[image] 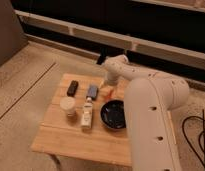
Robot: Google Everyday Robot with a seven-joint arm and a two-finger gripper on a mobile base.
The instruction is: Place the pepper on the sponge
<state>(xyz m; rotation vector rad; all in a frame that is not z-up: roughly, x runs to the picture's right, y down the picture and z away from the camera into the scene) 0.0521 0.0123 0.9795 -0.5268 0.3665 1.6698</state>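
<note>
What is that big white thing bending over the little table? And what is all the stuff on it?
The big white thing is a robot's arm. There are several pictures, taken by a camera that looks down on a small wooden table. The arm comes in from the right. At its tip is the gripper, which is the robot's "hand". It is down low near the back of the table. Right beside it lies a tiny red-orange pepper. The pepper is not being held. To the left of it is a blue-grey rectangular sponge, then a black rectangular block. Nearer the front are a white cup, a pale bottle and a round black bowl.
</note>
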